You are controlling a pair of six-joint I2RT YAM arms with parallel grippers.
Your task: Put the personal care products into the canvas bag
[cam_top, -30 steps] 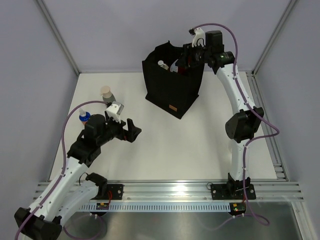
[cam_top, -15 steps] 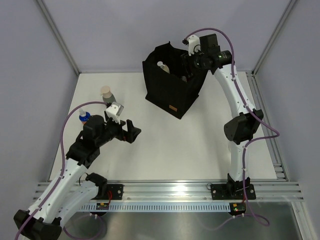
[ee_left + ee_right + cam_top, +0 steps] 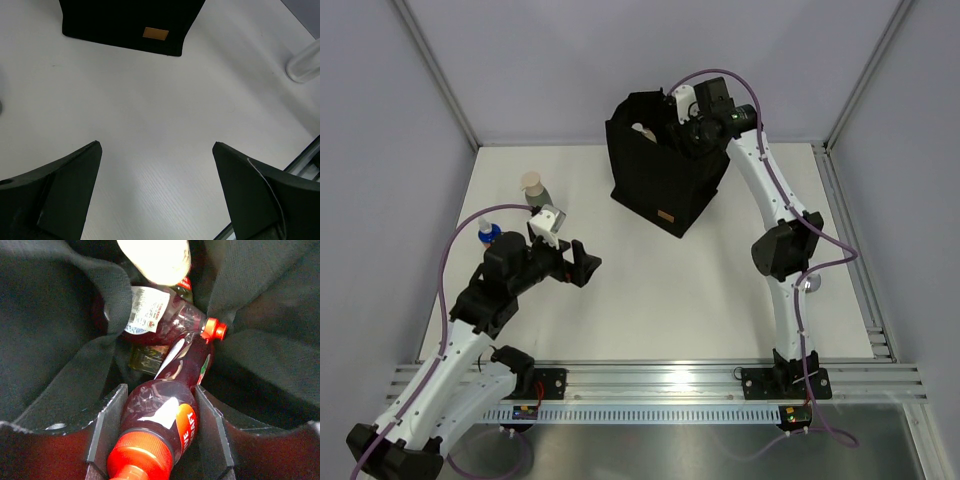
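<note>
The black canvas bag (image 3: 665,180) stands upright at the back of the table, its tan label (image 3: 155,33) facing the front. My right gripper (image 3: 160,390) reaches down into the bag's mouth, shut on a maroon bottle (image 3: 167,415) with a red cap. Below it inside the bag lie another maroon bottle (image 3: 160,310) and a pale beige bottle (image 3: 155,257). A grey bottle with a beige cap (image 3: 532,187) and a blue-capped bottle (image 3: 488,235) stand on the table at the left. My left gripper (image 3: 582,262) hovers open and holds nothing.
A silver-white bottle (image 3: 305,62) lies on the table at the right, close to the right arm's elbow (image 3: 782,248). Grey walls enclose the table on three sides, and an aluminium rail (image 3: 660,380) runs along the front edge.
The right arm has swung left and lowered the maroon bottle further into the bag's mouth. The left arm has stayed in place.
</note>
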